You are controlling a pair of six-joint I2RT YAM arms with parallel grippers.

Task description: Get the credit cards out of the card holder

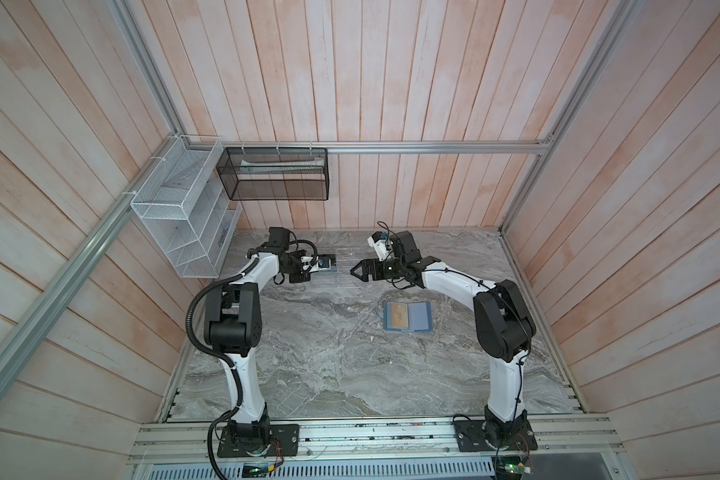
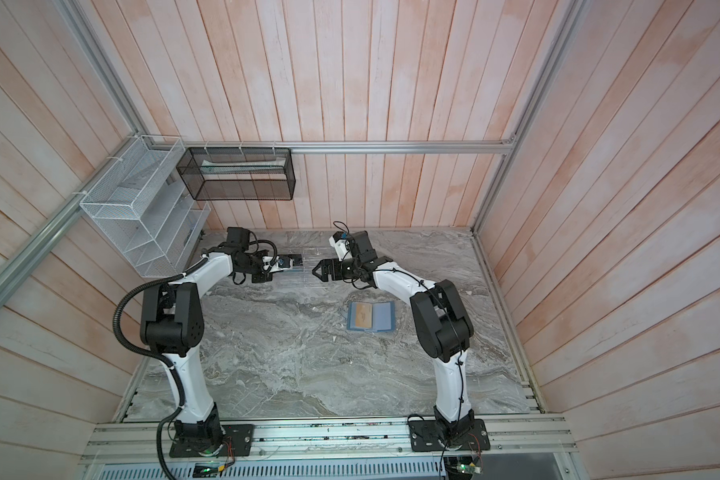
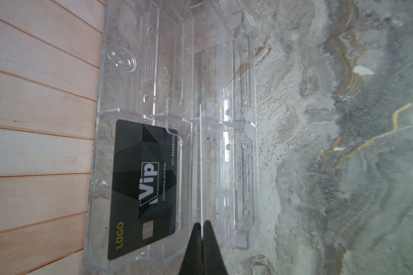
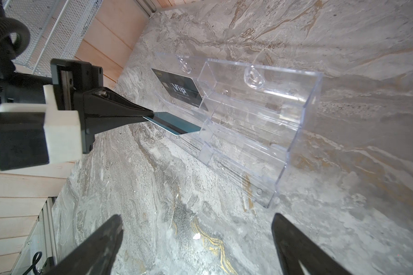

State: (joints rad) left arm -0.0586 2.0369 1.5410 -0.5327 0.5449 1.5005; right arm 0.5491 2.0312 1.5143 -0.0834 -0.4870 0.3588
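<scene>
Marble tabletop (image 1: 329, 365) carries the scene, with the two arm bases (image 1: 258, 436) standing just past its near edge. About midway back and right of centre, the card holder (image 1: 419, 316) lies opened flat, grey-blue inside up. A gold-yellow card (image 1: 396, 318) is tucked in its left half. In both top views it lies well apart from both grippers.

Farther back, the right gripper (image 4: 197, 225) hangs above the marble with its jaws spread wide and nothing between them. It points toward the clear acrylic rack (image 4: 260, 123).

Facing it, the left gripper (image 4: 150, 113) has its jaws pressed together on one short end of the teal card (image 4: 174, 120), which is held on edge. In the left wrist view the card shows only as a thin pale line running away from the black fingertips (image 3: 211, 238). Its free end reaches over the lower tiers of the rack, in the column of compartments on the left arm's side. Whether it touches the acrylic cannot be told.

The rack stands near the far edge, about the middle. In the back tier of that same column leans a black card (image 3: 146, 188) lettered "Vip".

Beyond the tabletop, a white wire basket (image 1: 175, 208) hangs on the left wall and a black mesh basket (image 1: 273, 178) on the back wall.
</scene>
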